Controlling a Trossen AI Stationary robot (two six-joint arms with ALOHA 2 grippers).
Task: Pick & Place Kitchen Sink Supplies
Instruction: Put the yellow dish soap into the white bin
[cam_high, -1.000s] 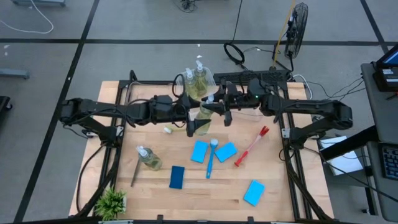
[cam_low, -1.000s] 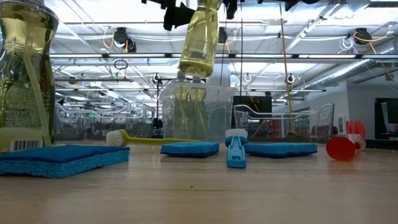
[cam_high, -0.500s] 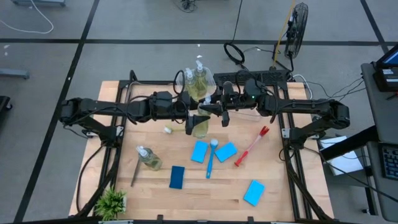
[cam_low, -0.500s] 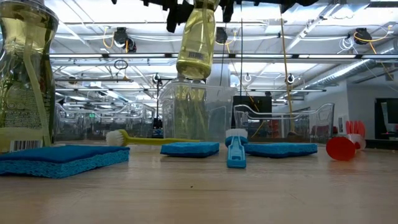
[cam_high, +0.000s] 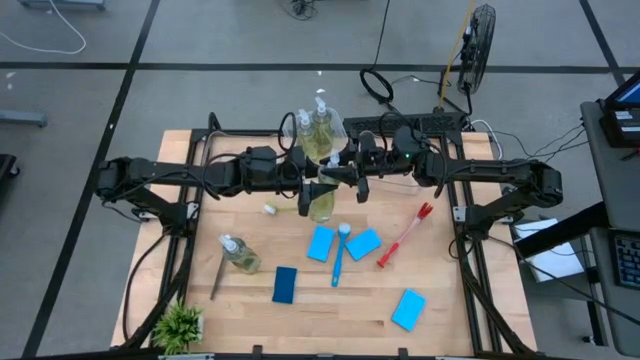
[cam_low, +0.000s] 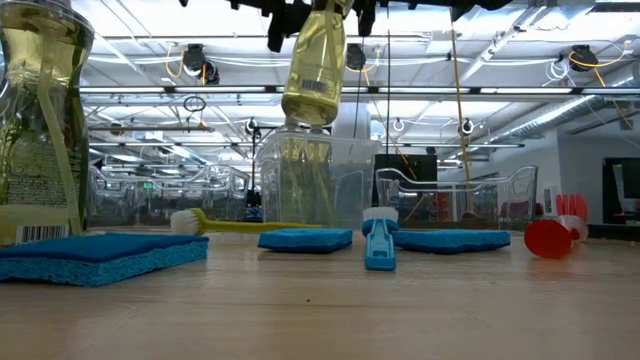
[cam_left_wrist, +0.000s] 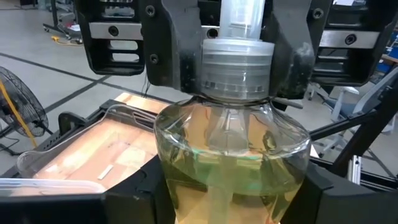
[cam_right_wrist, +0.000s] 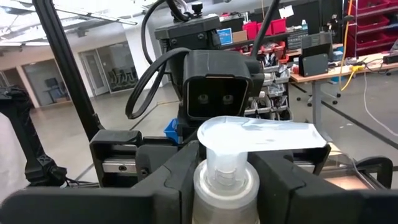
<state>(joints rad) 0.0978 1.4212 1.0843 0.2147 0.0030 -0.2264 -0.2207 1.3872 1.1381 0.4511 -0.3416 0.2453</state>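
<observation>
So far, only a small part of the job looks done. Two bottles are seen standing in the bin at the back of the table.

A third bottle is held up in the air, over the middle of the table and just in front of that bin. It is gripped from both sides. The left gripper is closed around its wide body, and the right gripper is clamped on its neck, right under the white pump. It looks like the bottle is being passed from one arm to the other, or carried by both. It has not been put in the bin yet.

A lot is left lying on the table. A fourth bottle is standing near the left side, with a dark brush just beside it. Four blue sponges are spread out: two near the middle, with a blue brush between them, one nearer the front, and one at the front right. A red brush is lying on the right.

A second bin can be seen in the low view, and nothing can be made out inside it. The plant is in the front left corner
</observation>
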